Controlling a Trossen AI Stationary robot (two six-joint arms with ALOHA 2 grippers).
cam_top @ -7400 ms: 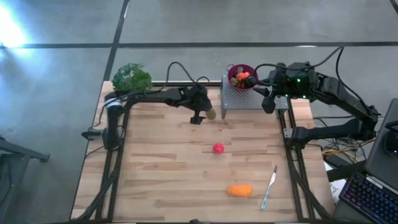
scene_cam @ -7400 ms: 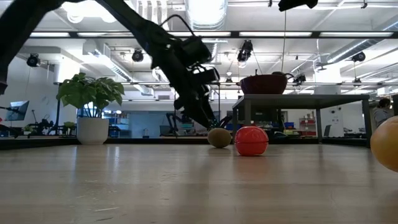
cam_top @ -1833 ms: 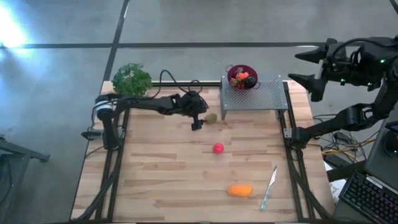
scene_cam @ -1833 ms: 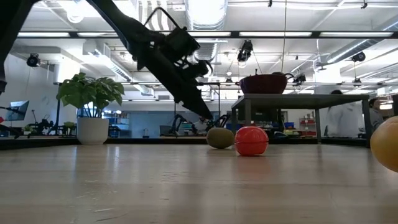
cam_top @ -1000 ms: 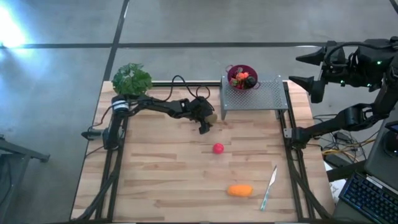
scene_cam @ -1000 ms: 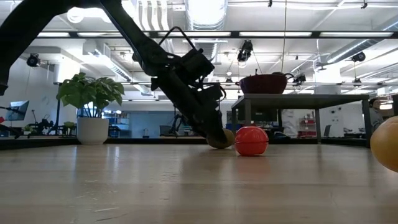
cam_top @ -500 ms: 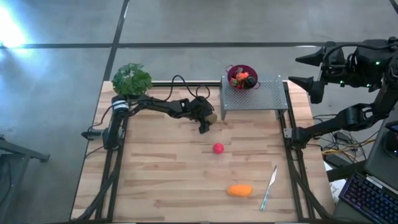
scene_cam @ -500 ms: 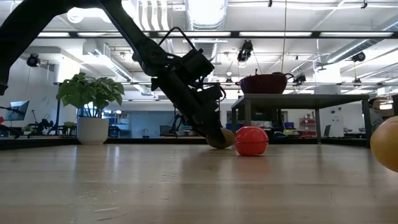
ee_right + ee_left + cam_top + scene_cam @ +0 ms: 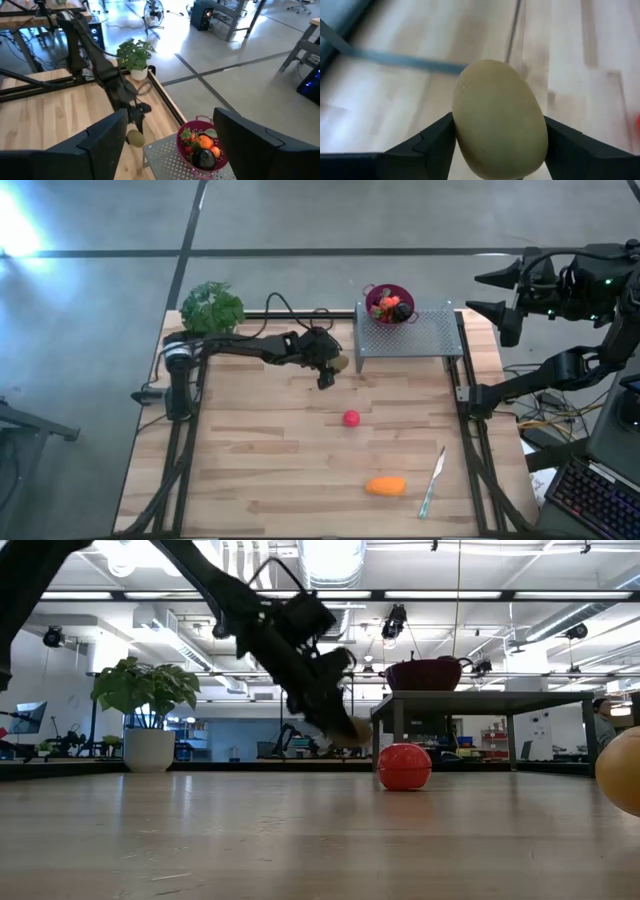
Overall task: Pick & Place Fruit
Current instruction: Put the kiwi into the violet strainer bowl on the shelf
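A brown oval kiwi (image 9: 497,117) sits between the fingers of my left gripper (image 9: 335,369), which is shut on it near the table's far edge, left of the metal stand. In the low view the kiwi (image 9: 352,731) hangs above the tabletop. A red ball (image 9: 350,418) rests on the table's middle, and an oblong orange piece (image 9: 386,486) lies near the front edge. My right gripper (image 9: 487,293) stands open, high up beyond the table's right far corner, with nothing between its fingers. My left gripper pinches the kiwi by its two opposite sides (image 9: 462,125) between its two fingers (image 9: 435,145). The fingers come slanting down from the table's left. The kiwi is lifted clear of the table.
A pink bowl (image 9: 372,295) filled with fruit stands on a perforated metal stand (image 9: 420,338) at the far right. A slim knife (image 9: 431,480) lies near the front right. A green plant (image 9: 211,307) stands at the far left corner.
My left gripper has risen from the table with the kiwi between its fingers; the kiwi, which lay on the wood beside the red ball in the low view, now hangs clear above it.
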